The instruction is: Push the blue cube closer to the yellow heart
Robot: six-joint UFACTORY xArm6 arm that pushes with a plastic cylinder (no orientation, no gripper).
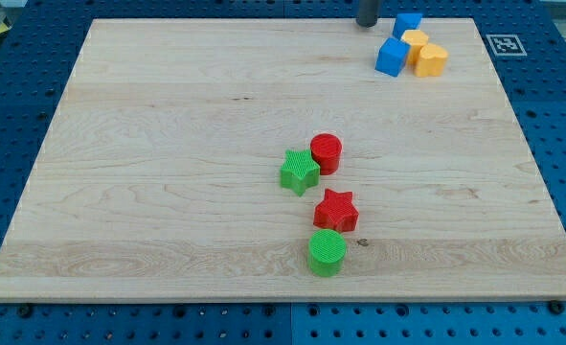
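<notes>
Near the tabletop point(168, 144) middle: green star point(300, 172), red cylinder point(326, 152), red star point(336, 210), green cylinder point(328, 252). Up at the top edge, my tip point(367, 24), a bare rod without jaws, holding nothing, just left of the blue cube point(392, 57), apparently not touching. Close to that cube: yellow heart point(430, 59), another yellow block point(415, 40), second blue block point(407, 23).

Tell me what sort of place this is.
Probably a robotics lab bench: a wooden board lies on a blue perforated table, a printed marker tag sits at the board's corner, and small plastic blocks like the blue cube are scattered on it.
</notes>
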